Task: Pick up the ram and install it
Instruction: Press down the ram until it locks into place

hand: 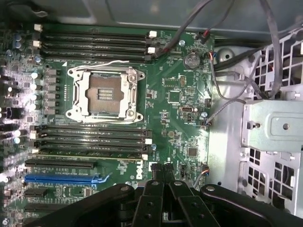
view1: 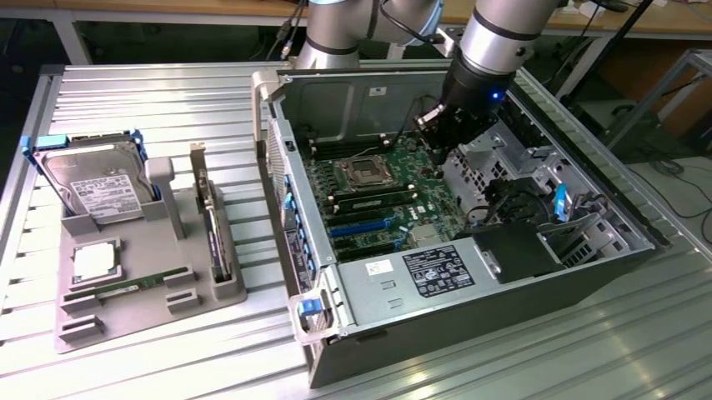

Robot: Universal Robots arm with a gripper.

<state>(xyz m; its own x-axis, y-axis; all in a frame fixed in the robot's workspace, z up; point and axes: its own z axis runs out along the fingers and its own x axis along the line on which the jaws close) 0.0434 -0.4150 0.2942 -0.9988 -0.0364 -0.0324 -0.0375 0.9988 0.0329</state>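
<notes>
Closest to the wrist camera, the gripper [hand: 163, 169] is seen with its two black fingers [hand: 155, 182] pressed together. The jaws are fully closed, and nothing is held between them. In the exterior view the gripper [view1: 445, 157] is lowered into the open case [view1: 489, 325], above the motherboard [view1: 389, 208].

Just beside the fingertips a row of four memory slots [hand: 90, 135] is found. In the slot nearest to the gripper, a thin green and gold edge is seen: the ram [hand: 85, 155] is standing in this slot. Whether it is touched by the fingertips cannot be told. The same ram [view1: 373, 200] is seen in the exterior view as a narrow stick beside the socket [view1: 365, 171].

Beyond these slots the empty socket [hand: 106, 94] is placed, with its metal frame open. A second row of slots [hand: 94, 42] is found on the far side of it, with no stick in it.

Outside the case, at the exterior view's left, a grey tray [view1: 223, 292] is laid on the table [view1: 145, 100]. A second ram [view1: 133, 286] is lying in it, well apart from the gripper. A hard drive [view1: 100, 187] and an upright card [view1: 206, 208] are also kept in the tray.
</notes>
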